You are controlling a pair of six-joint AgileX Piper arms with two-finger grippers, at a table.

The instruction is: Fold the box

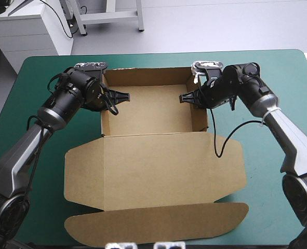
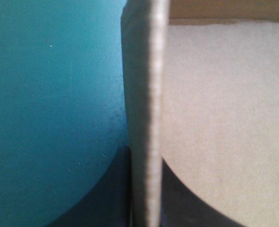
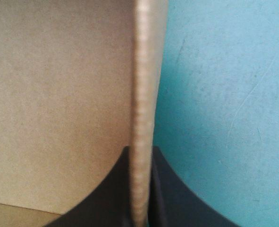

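Grippers both pinching board: left gripper [image 1: 123,97] on left wall [image 2: 146,118], right gripper [image 1: 187,98] on right wall [image 3: 141,94]. Table [image 1: 278,67]: box [image 1: 153,161] at centre. Walls raised, seemingly done; lid flat toward near edge, not yet folded.

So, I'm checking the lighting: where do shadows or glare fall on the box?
High view: even light, no glare on the brown cardboard box, a thin shadow under its lid edge on the teal-green table cover. Left wrist view: the gripped wall edge catches bright light. Right wrist view: the opposite wall edge does too.
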